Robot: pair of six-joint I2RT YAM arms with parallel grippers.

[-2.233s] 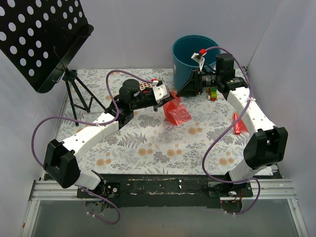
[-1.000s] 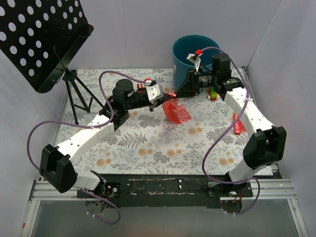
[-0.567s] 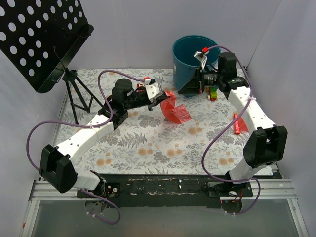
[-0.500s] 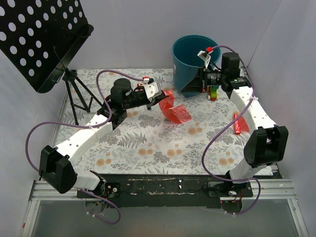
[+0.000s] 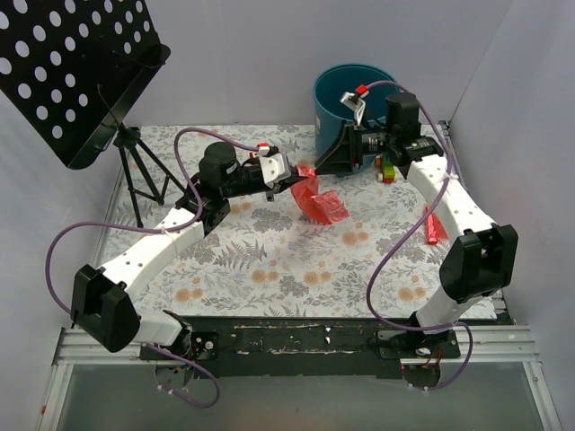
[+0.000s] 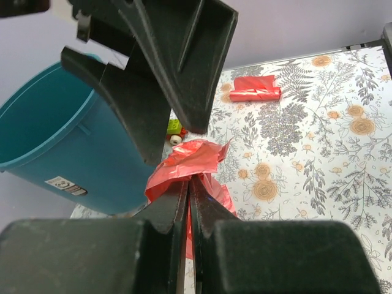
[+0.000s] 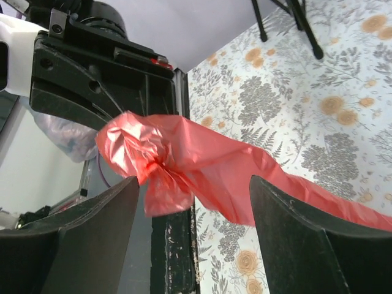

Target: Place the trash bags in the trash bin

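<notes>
Clearly trash bag (image 6: 193,160) pinched btwn left gripper (image 6: 188,184) jaws.

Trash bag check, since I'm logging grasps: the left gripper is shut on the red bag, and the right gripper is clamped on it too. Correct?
Not quite. The left gripper is shut on the red bag, but the right gripper is open, not clamped. The right wrist view shows its jaws spread wide, with the bag showing in the gap between them.
</notes>
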